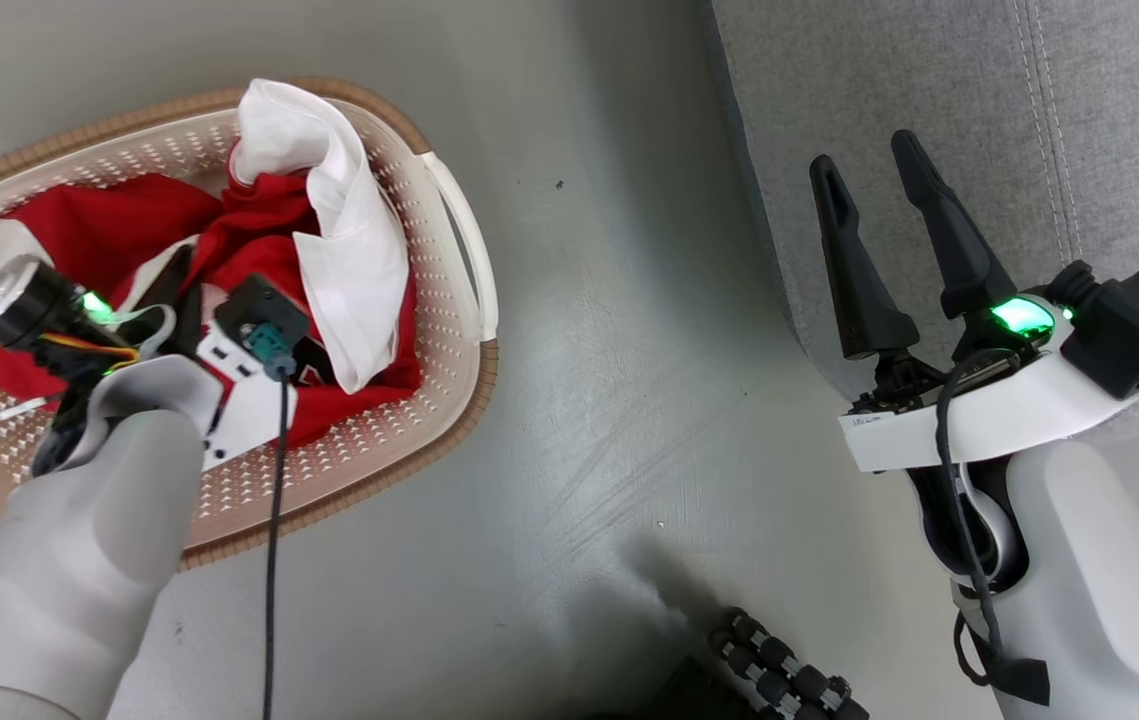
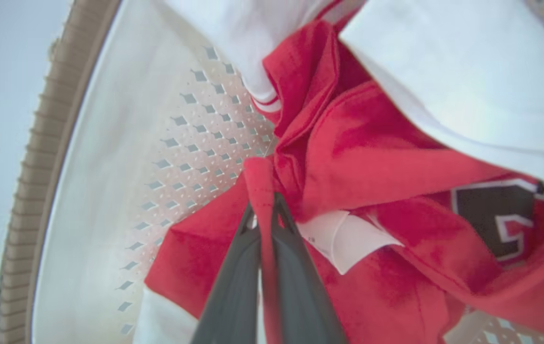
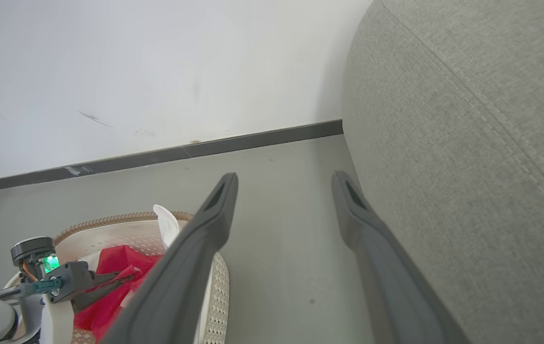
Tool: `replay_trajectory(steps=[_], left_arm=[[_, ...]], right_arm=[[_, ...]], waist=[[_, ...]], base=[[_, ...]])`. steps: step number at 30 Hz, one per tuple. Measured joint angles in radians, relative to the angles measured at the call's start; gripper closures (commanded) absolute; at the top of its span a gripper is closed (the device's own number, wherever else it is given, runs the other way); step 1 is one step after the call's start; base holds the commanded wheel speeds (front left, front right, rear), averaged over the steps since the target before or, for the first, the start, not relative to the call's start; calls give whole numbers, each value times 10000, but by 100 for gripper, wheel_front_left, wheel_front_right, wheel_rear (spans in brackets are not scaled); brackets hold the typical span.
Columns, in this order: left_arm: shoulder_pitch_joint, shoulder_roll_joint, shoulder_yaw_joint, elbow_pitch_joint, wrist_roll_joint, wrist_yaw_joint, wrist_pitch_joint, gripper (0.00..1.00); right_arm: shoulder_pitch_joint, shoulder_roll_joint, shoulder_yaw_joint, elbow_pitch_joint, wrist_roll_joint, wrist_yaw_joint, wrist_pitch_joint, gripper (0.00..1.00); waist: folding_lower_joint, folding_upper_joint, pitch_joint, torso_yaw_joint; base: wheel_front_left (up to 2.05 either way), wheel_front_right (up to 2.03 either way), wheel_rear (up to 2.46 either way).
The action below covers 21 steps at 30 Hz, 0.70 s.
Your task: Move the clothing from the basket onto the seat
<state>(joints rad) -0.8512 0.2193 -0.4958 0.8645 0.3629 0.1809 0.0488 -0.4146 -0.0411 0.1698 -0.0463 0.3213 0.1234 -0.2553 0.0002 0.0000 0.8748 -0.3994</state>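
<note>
The cream basket (image 1: 477, 300) with a brown rim stands on the floor at the left and holds the clothing: red garments (image 1: 259, 225) with a white one (image 1: 354, 250) draped over them. My left gripper (image 2: 264, 203) reaches down into the basket, shut on a raised fold of a red garment (image 2: 260, 177). A white label and a black-and-white print show beside it. My right gripper (image 1: 864, 155) hovers open and empty in front of the grey seat (image 1: 1079, 120), which lies along its right side in the right wrist view (image 3: 467, 167).
Grey floor (image 1: 629, 350) separates basket and seat. A black ribbed part (image 1: 789, 680) sits at the bottom edge. A dark cable (image 1: 274, 560) hangs from my left wrist. A white wall with a dark skirting board (image 3: 205, 150) stands behind the basket (image 3: 109, 227).
</note>
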Motion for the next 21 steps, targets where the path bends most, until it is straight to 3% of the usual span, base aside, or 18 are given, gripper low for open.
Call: replay_trajectory(steps=[21], left_arm=[[932, -339, 27, -2182, -834, -255, -1212, 100]], right_arm=[[-47, -8, -128, 550, -771, 0, 0, 0]], waist=[[-1, 0, -1199, 940]], base=[[0, 0, 0]])
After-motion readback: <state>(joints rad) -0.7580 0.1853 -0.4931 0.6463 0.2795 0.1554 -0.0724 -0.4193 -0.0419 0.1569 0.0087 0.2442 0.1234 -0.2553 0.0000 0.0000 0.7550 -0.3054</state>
